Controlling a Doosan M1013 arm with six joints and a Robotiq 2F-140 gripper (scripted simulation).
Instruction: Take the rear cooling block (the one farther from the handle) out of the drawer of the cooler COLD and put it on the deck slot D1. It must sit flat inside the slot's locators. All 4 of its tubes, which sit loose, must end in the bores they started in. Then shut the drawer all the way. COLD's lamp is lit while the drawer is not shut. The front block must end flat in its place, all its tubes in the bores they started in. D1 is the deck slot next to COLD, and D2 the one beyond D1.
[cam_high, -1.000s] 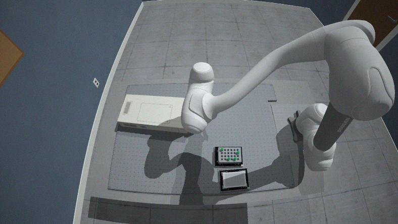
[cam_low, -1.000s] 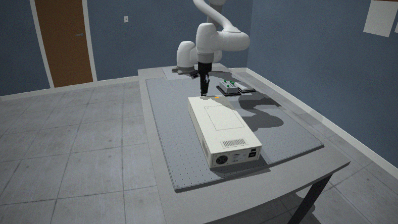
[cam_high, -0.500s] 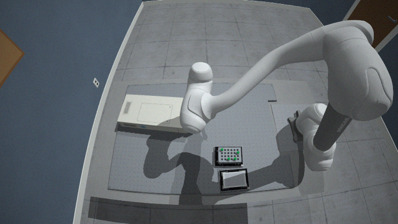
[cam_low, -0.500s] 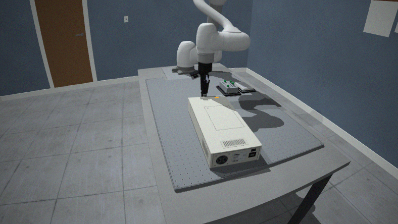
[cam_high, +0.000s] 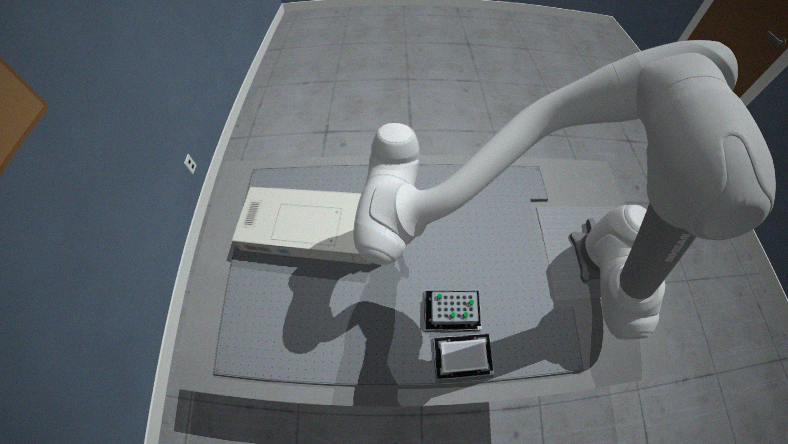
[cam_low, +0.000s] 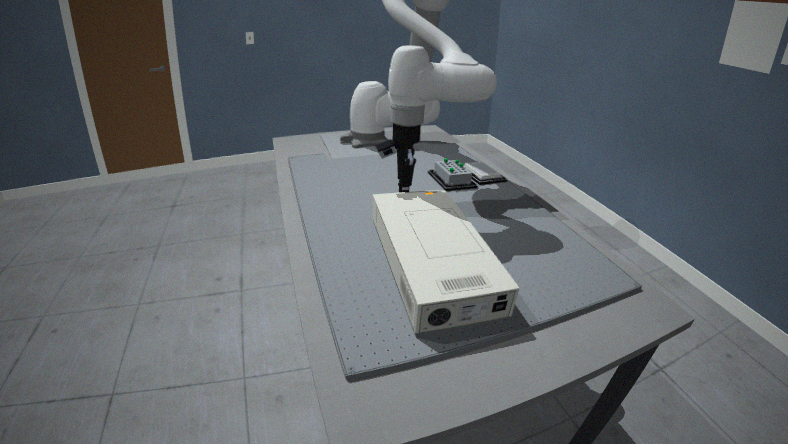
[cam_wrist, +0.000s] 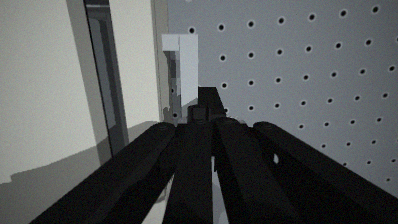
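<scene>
Jaws: the gripper (cam_wrist: 203, 116) points straight down with its jaws together and nothing between them, at the handle end of the cooler.
Arm: the white arm (cam_high: 496, 148) reaches from its base at the far side of the table (cam_low: 496, 380) across to the cooler.
Cooler COLD: a cream box (cam_low: 441, 248) lying lengthwise on the perforated deck plate (cam_low: 352, 286). In the wrist view a dark narrow gap (cam_wrist: 102, 75) runs along its front face, and the pale drawer handle (cam_wrist: 181, 65) stands just beyond the fingertips.
Lamp: a small orange patch (cam_low: 429, 193) shows on the cooler's top edge near the gripper.
Rear cooling block: it sits flat in deck slot D1 (cam_high: 425, 325), well apart from the jaws and off to their side. The block (cam_high: 453, 307) is grey with rows of bores.
Tubes: four green-capped tubes (cam_high: 471, 302) stand upright in the block's bores.
Slot D2: just beside D1, a black-framed slot (cam_high: 462, 355) with a pale plate inside.
</scene>
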